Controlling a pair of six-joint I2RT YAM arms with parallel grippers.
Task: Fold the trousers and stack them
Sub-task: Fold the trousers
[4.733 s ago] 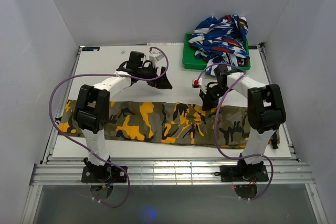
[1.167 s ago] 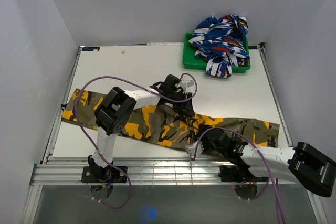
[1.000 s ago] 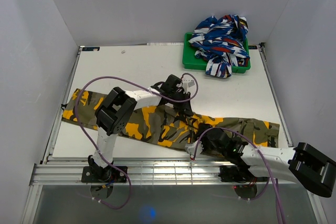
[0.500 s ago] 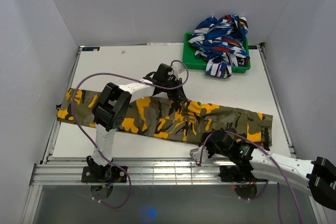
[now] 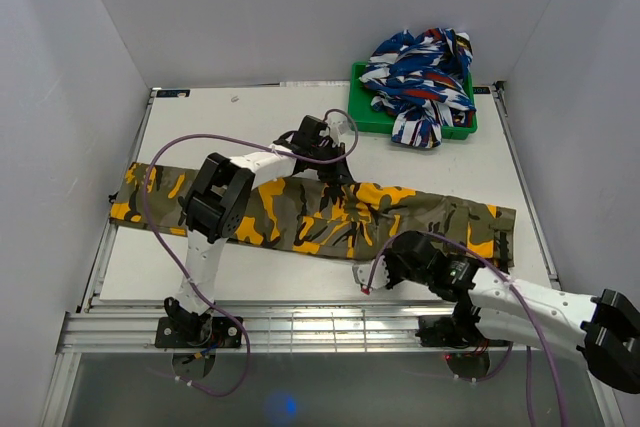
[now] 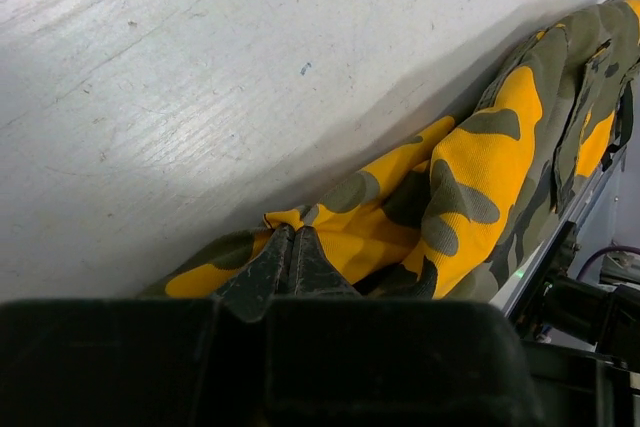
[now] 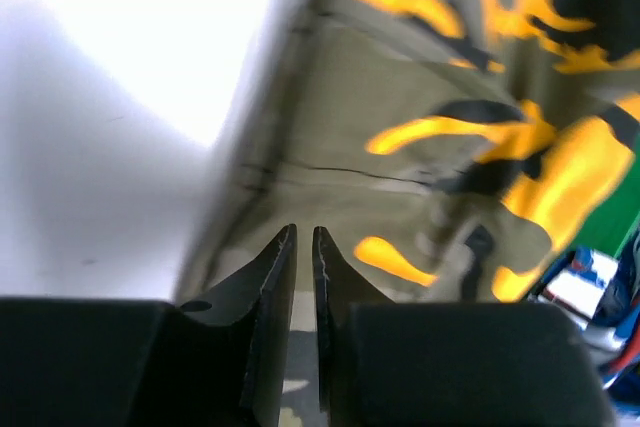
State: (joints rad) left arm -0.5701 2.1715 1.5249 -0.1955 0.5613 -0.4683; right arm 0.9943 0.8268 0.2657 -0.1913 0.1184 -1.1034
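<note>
The camouflage trousers (image 5: 300,217) lie stretched left to right across the white table (image 5: 230,127), folded lengthwise. My left gripper (image 5: 337,175) is at their far edge near the middle. In the left wrist view it (image 6: 292,232) is shut on a pinch of orange and olive cloth (image 6: 480,157), lifted a little off the table. My right gripper (image 5: 385,269) is low at the trousers' near edge, right of centre. In the blurred right wrist view its jaws (image 7: 304,232) stand almost together over the olive cloth (image 7: 400,147), with cloth in the thin gap.
A green tray (image 5: 362,112) at the back right holds a heap of blue, white and red cloth (image 5: 420,62). White walls close in the table on three sides. A metal rail runs along the front edge by the arm bases.
My left gripper has drawn the trousers' far edge toward the back, and the whole strip has shifted back with it. The right jaws have closed at the near edge.
</note>
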